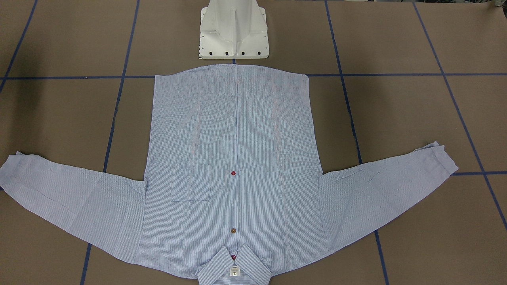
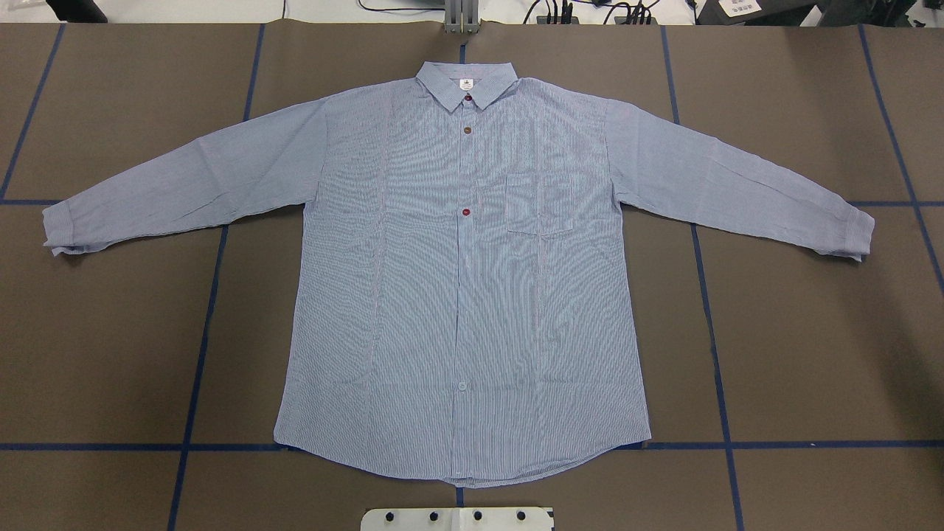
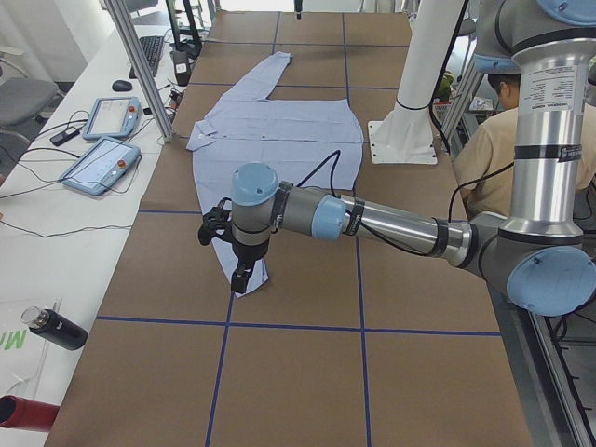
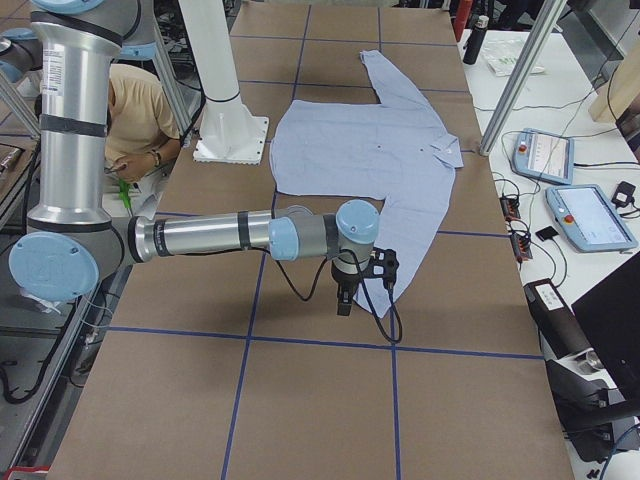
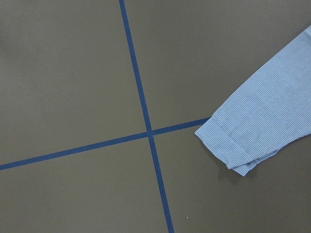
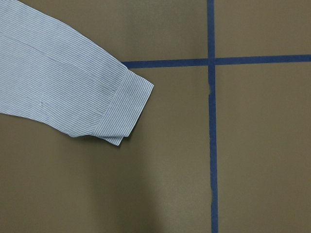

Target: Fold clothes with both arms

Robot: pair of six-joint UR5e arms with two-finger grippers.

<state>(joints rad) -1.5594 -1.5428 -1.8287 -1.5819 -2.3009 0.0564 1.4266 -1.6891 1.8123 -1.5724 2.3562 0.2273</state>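
Even, bright overhead light, soft faint shadows on the table [image 6: 121, 194], moiré shimmer over the striped shirt [image 2: 457, 310], all views sharp

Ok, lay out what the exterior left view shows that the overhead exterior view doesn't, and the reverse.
Only exterior left: the left arm reaching low over the table, the left gripper above the near sleeve end, plus a seated person and two pendants on the side bench.
Only overhead: the chest pocket, the neck label and a red button; no arm is in frame.
Both: the striped shirt lying flat, front up, blue tape lines and the white pedestal base.
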